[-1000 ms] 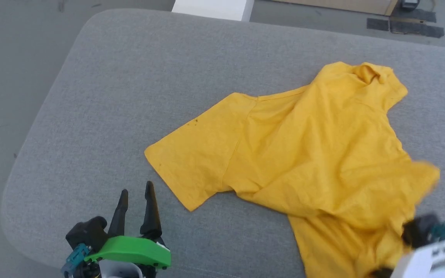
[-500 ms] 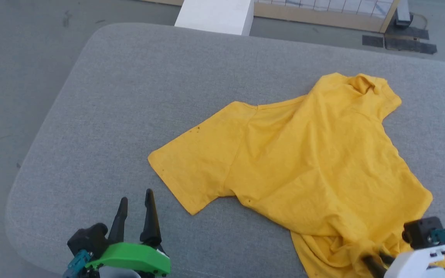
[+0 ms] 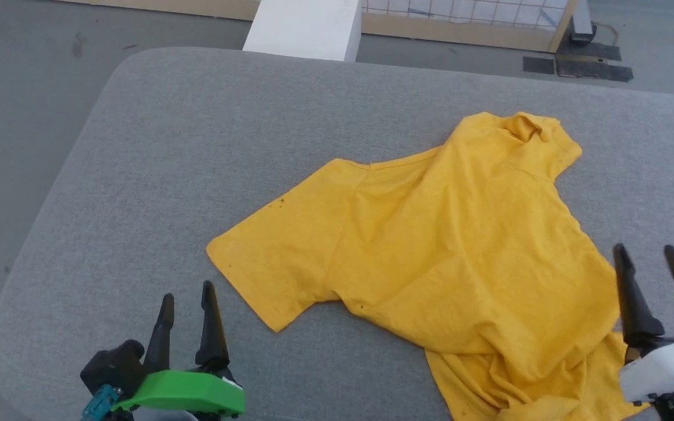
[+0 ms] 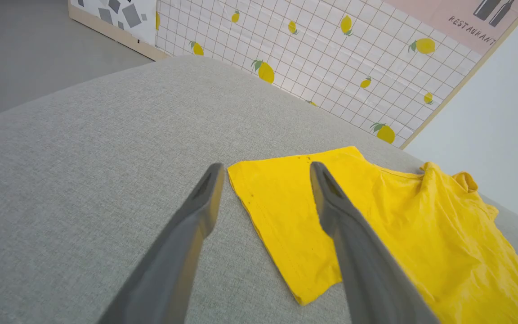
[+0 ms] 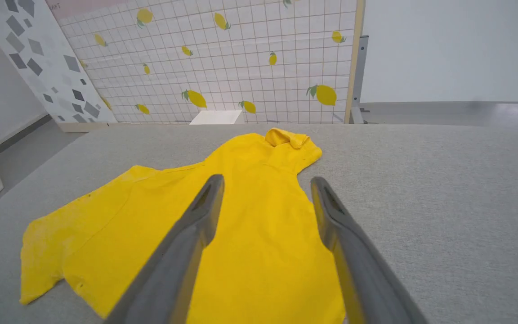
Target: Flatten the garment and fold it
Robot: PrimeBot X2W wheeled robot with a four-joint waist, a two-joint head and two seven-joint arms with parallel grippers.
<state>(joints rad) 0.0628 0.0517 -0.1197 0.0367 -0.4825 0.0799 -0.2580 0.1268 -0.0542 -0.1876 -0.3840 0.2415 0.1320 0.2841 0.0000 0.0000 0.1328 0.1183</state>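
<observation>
The T-shirt [image 3: 466,245] is soft, matt yellow cloth, finely creased and most rumpled close to the right gripper [image 3: 645,249]. The table top [image 3: 196,146] beneath both hands is coarse grey woven fabric, also matt. The fingers [image 4: 353,252] look like dull dark plastic. The left gripper [image 3: 187,291] wears a smooth green cover [image 3: 185,392] of plastic, and the right has a white shell [image 3: 664,365], faintly glossy.

Left gripper [image 3: 187,290] spread apart, right gripper [image 3: 645,249] likewise

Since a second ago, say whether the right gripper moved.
Yes. The right gripper has left the bunched near hem of the garment and now stands open farther up its right edge.
</observation>
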